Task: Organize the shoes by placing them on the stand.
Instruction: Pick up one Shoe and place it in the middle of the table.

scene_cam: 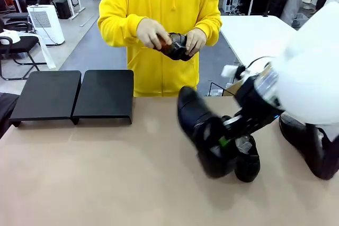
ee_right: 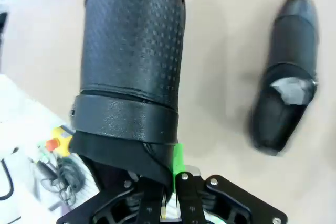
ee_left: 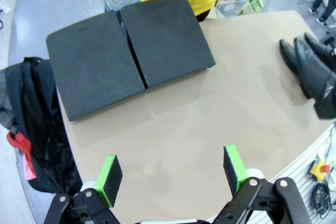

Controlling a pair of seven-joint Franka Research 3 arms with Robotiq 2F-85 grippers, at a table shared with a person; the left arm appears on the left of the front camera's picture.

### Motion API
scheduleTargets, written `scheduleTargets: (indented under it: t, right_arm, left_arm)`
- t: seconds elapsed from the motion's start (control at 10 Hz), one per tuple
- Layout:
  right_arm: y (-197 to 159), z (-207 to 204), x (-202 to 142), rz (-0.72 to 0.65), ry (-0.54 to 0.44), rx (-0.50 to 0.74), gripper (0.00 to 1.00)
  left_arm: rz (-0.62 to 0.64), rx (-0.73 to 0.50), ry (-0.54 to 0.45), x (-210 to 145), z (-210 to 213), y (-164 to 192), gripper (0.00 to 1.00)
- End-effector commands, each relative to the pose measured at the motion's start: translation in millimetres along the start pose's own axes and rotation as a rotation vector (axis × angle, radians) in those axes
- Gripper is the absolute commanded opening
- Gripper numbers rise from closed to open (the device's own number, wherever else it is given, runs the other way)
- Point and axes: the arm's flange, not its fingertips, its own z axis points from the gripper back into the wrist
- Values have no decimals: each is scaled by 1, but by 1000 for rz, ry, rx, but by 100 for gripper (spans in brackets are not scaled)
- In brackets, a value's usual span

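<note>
Though blurry, right gripper (scene_cam: 223, 142) tight on shoe (scene_cam: 197, 120), heel hidden

Left fingers (ee_left: 111, 178) spread wide, right fingers (ee_right: 177, 160) clamped tight

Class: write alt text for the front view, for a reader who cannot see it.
The right gripper, fingers shut on a glossy black shoe, holds it tilted over the tan table beside a second shoe. The black stand sits bare at far left; a person in yellow holds a dark object.
</note>
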Motion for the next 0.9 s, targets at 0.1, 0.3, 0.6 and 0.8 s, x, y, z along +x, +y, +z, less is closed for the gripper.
scheduleTargets:
  t: [0.1,0.3,0.6,0.8]
  right_arm:
    - [2,-71,52,-174,47,222,0]
    - [4,-105,68,-272,10,225,0]
    - [0,-137,69,-294,5,141,0]
    - [0,-150,69,-277,63,95,2]
  left_arm:
    - [-10,-14,-4,-1,0,0,100]
    - [-10,-14,-4,-1,0,0,100]
    - [-10,-14,-4,-1,0,0,100]
    - [-10,-14,-4,-1,0,0,100]
